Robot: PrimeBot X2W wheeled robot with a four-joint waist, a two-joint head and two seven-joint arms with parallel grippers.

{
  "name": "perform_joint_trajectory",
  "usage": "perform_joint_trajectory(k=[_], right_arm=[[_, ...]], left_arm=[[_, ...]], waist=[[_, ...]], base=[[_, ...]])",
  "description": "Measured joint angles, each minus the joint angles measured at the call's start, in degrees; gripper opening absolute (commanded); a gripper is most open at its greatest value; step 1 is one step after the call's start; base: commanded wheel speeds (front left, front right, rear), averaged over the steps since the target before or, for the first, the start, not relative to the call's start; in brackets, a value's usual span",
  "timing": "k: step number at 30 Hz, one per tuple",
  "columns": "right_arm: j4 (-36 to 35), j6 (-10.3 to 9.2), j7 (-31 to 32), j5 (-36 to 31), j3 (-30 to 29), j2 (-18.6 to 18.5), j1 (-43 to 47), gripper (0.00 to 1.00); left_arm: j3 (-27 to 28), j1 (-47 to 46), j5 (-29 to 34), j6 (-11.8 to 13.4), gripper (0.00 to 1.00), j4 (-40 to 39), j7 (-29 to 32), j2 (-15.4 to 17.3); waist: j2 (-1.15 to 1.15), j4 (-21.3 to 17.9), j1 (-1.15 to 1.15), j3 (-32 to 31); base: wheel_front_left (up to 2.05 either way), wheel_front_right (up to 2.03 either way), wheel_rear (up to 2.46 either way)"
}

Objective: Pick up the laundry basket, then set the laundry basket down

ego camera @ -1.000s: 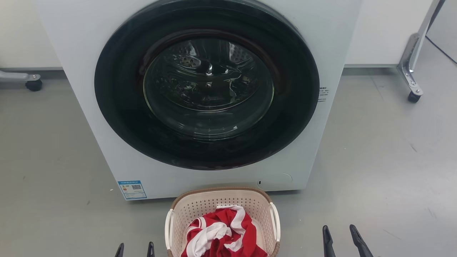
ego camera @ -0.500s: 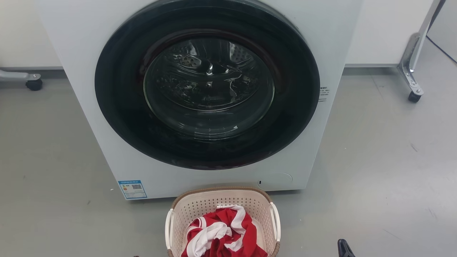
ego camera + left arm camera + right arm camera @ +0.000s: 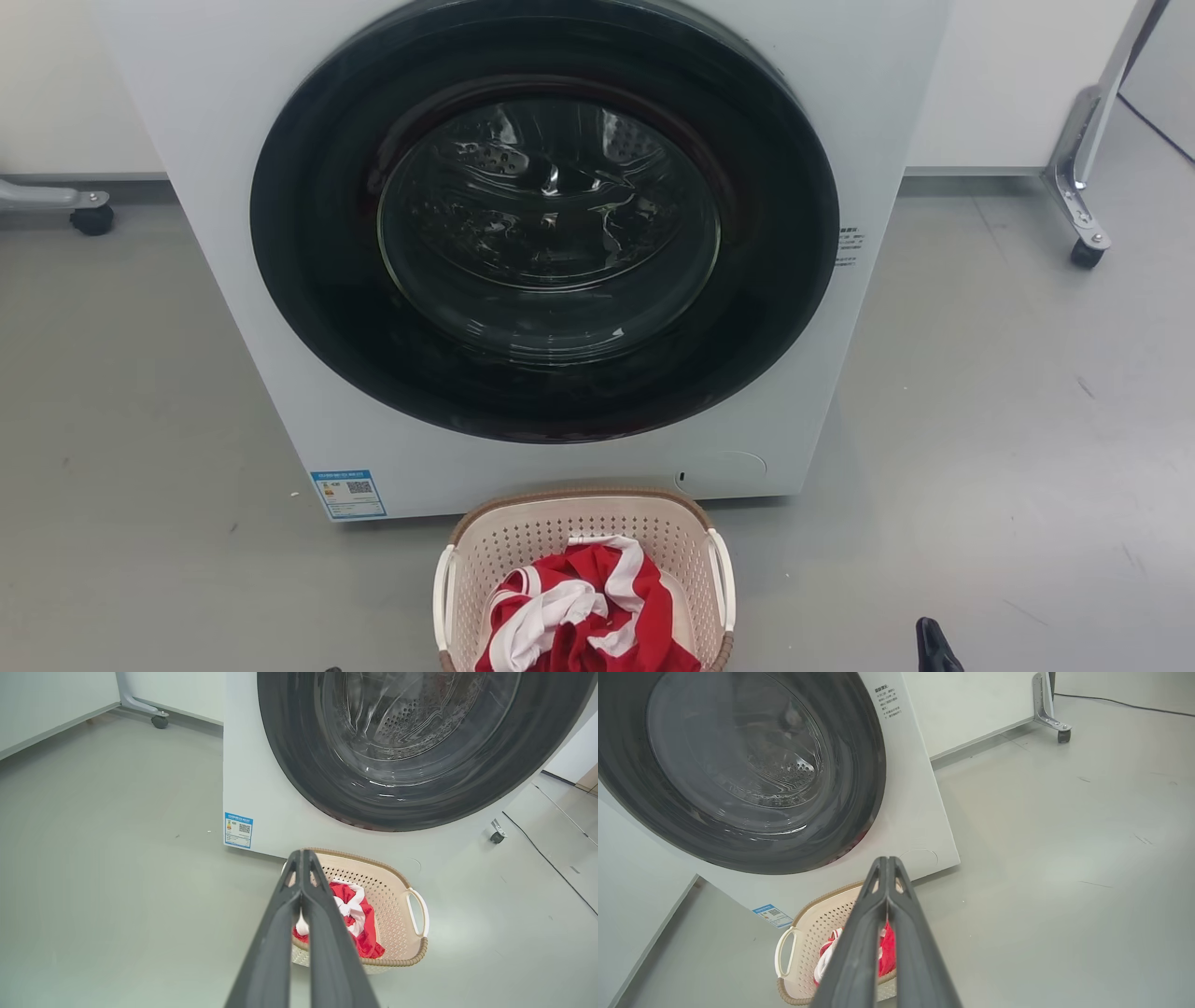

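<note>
The laundry basket (image 3: 523, 541) stands on the grey floor just in front of the washing machine, at the bottom middle of the head view. It is cream and perforated, with a brown rim and white side handles. A red and white cloth (image 3: 583, 611) lies bunched inside it. In the left wrist view my left gripper (image 3: 301, 856) is shut and empty, hovering above and short of the basket (image 3: 392, 891). My right gripper (image 3: 887, 861) is also shut and empty, above the basket (image 3: 812, 940). One dark tip of the right gripper (image 3: 934, 646) shows right of the basket.
The white washing machine (image 3: 546, 252) with its round dark glass door shut rises right behind the basket. Wheeled metal frame legs stand at the far left (image 3: 89, 219) and far right (image 3: 1083, 247). A black cable (image 3: 546, 858) runs along the floor on the right.
Both grippers have sunk toward the bottom edge of the head view, their fingertips no longer standing apart. The right tip has drifted right. The basket has not moved.
</note>
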Motion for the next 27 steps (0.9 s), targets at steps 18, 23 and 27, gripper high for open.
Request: perform_joint_trajectory(k=[18,23,27], right_arm=[[1.4,2.53,4.1,14.7,-4.6,0.2,-1.7,0.00],[1.8,3.30,5.2,18.7,-5.8,0.2,-2.7,0.00],[2.3,3.99,6.2,22.7,-7.0,0.2,-2.9,0.00]], left_arm=[[3.0,-2.6,-15.0,-2.5,0.00,0.6,4.1,-0.2],[3.7,-3.5,-19.3,-3.5,0.00,0.7,5.1,-0.3],[4.6,-3.9,-23.7,-4.0,0.00,1.0,6.3,-0.3]], waist=[[0.00,0.2,0.00,0.1],[0.00,0.2,0.00,0.1],[0.00,0.3,0.00,0.1]], base=[[0.00,0.00,0.00],[0.00,0.00,0.00],[0.00,0.00,0.00]])
